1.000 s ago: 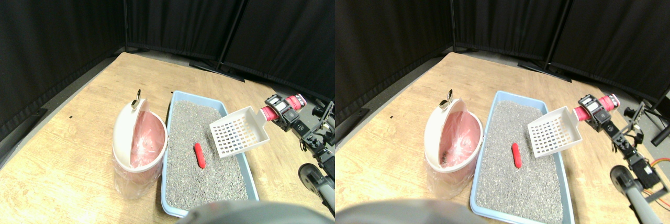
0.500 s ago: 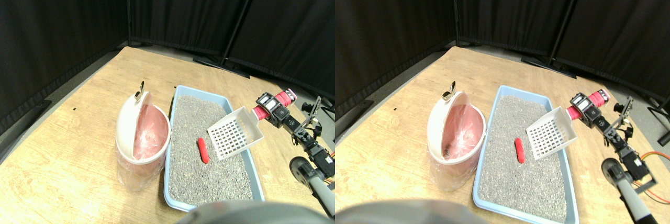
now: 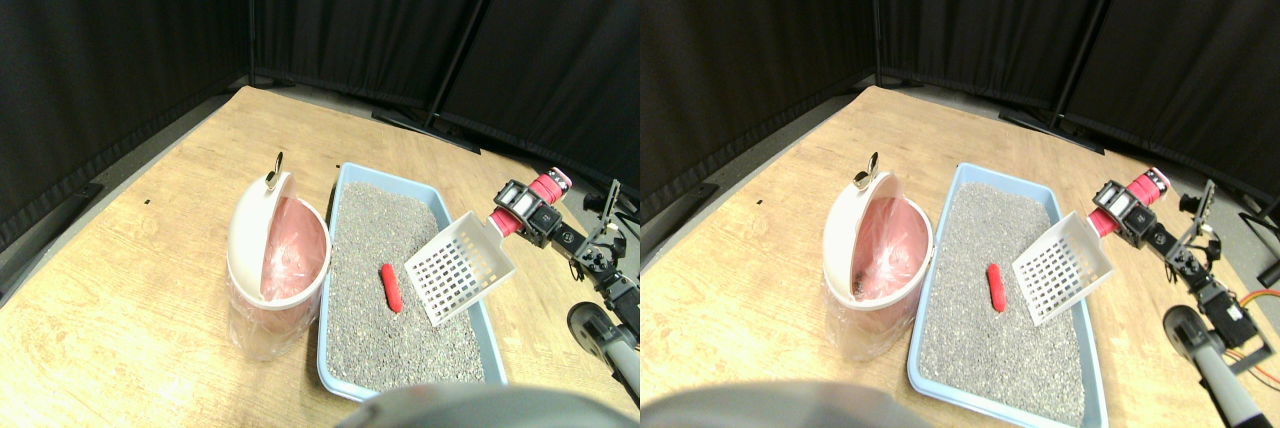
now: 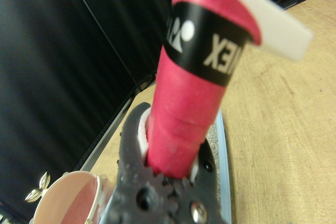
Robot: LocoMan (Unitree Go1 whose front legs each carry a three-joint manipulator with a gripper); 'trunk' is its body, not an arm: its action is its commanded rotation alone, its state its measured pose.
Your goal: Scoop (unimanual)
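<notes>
A white slotted scoop (image 3: 458, 266) with a red wrapped handle (image 3: 530, 201) hangs tilted over the right side of the blue litter tray (image 3: 343, 180), its front edge low near the grey litter. My right gripper (image 3: 522, 211) is shut on that handle; in the wrist view the dark jaws clamp the red handle (image 4: 190, 103). A small red cylinder (image 3: 391, 287) lies on the litter just left of the scoop. A white bin with a pink liner (image 3: 277, 260) stands left of the tray, its lid tipped up.
The tray and bin sit on a wooden table (image 3: 130, 278). Black curtains (image 3: 400, 18) close off the back and left. My arm's links and a wheel (image 3: 595, 323) occupy the lower right.
The scoop has dropped and tilted steeper toward the litter, moving closer to the red cylinder. The camera view has shifted slightly.
</notes>
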